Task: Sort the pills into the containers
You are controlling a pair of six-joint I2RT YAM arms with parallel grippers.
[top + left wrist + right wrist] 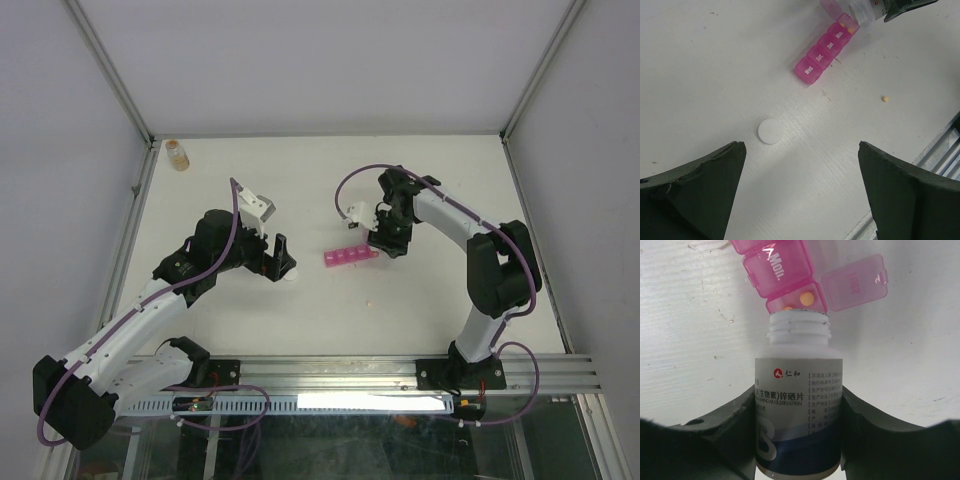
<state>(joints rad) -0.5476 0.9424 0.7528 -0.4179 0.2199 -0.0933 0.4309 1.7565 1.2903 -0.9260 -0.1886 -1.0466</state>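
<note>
Top external view: the left gripper (281,256) stands wide open over the table (420,180), a white cap (289,276) just beside its fingers; the right gripper (385,243) sits at the right end of the containers (347,258), a row of pink compartments lying mid-table between the two arms; a loose pill (370,300) lies apart from the row, nearer the bases; an amber bottle (177,153) stands in the far left corner. Left wrist view: the fingers (705,195) are spread far apart with nothing between them; the cap (770,131) lies flat ahead; beyond it the containers (822,55) run off diagonally, four lids shut, the far lid (831,7) raised; the loose pill (885,99) lies off to the right. Right wrist view: the right gripper (798,405) is clamped on a white bottle (797,372), uncapped, its mouth right at the edge of the open end compartment, where pills (807,298) lie; the lid (855,282) hangs open to the right.
</note>
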